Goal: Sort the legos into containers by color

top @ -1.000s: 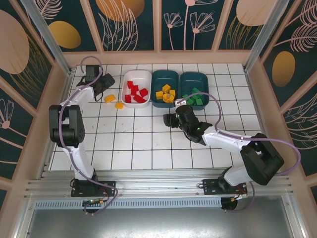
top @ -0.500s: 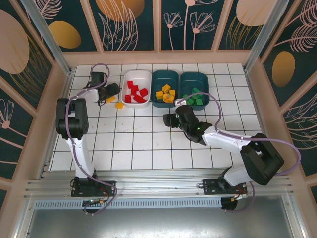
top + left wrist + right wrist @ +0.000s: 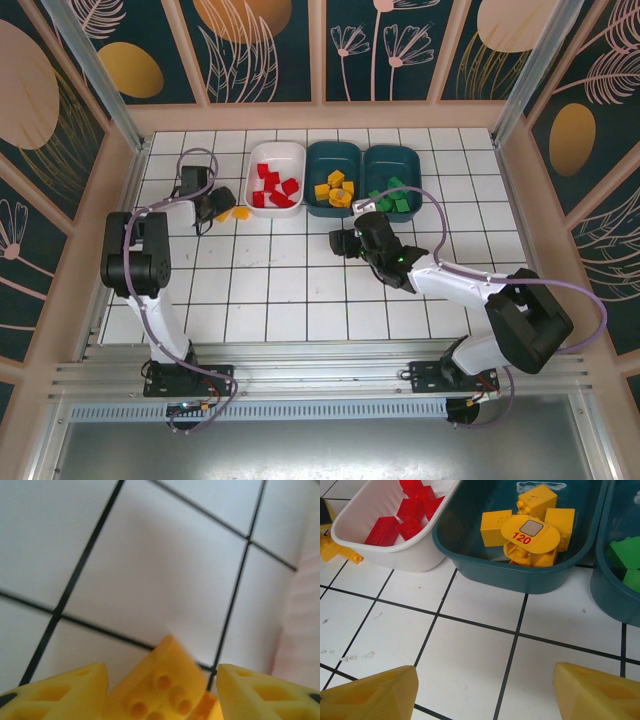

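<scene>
Two loose yellow bricks [image 3: 240,212] lie on the tiles left of the white bin [image 3: 277,150]. My left gripper [image 3: 215,205] is down at them, open, and one yellow brick [image 3: 160,682] sits between its fingers [image 3: 65,695], touching the left one. The white bin holds red bricks [image 3: 410,517]. Yellow bricks [image 3: 495,527] fill the middle teal bin [image 3: 520,577], and green bricks [image 3: 625,555] lie in the right teal bin [image 3: 393,155]. My right gripper [image 3: 340,242] hangs open over bare tiles in front of the middle bin, nothing between its fingertips [image 3: 485,670].
A round yellow tag marked 120 [image 3: 530,530] rests on the bricks in the middle bin. The three bins stand in a row at the back. Walls enclose the tiled floor [image 3: 290,290] on three sides.
My left gripper has swung from the back left corner toward me and down onto the loose yellow bricks, nudging one of them. The right arm has stayed still.
</scene>
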You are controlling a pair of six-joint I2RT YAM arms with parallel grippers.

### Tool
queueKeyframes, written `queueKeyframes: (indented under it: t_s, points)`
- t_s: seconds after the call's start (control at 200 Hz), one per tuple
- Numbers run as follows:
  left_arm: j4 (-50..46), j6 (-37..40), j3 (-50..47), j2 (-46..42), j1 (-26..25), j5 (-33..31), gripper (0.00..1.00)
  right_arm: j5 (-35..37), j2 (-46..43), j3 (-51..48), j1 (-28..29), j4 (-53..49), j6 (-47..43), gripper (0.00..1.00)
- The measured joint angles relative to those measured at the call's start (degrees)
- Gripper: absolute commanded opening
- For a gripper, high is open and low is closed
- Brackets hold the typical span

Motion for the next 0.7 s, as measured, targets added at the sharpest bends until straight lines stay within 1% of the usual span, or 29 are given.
queueKeyframes:
  t_s: [0.19, 0.35, 0.445, 0.575, 0.701]
  points:
    - [-1.7, -2.7, -3.5, -3.2, 0.0, -4.6, 0.55, 0.0, 0.0, 0.0, 0.0, 0.0, 0.0, 0.72]
    - [-2.4, -2.9, -3.9, -3.9, 0.0, -5.6, 0.54, 0.0, 0.0, 0.0, 0.1, 0.0, 0.0, 0.72]
    - [-2.5, -3.2, -4.9, -4.7, -0.1, -5.5, 0.59, 0.0, 0.0, 0.0, 0.2, 0.0, 0.0, 0.72]
    - [-3.8, -3.4, -5.7, -6.8, -1.5, -6.1, 0.69, 0.0, 0.0, 0.0, 0.3, 0.0, 0.0, 0.72]
    - [-4.9, -2.8, -5.4, -7.7, -4.5, -9.9, 0.72, 0.0, 0.2, 0.0, 0.3, 0.0, 0.0, 0.72]
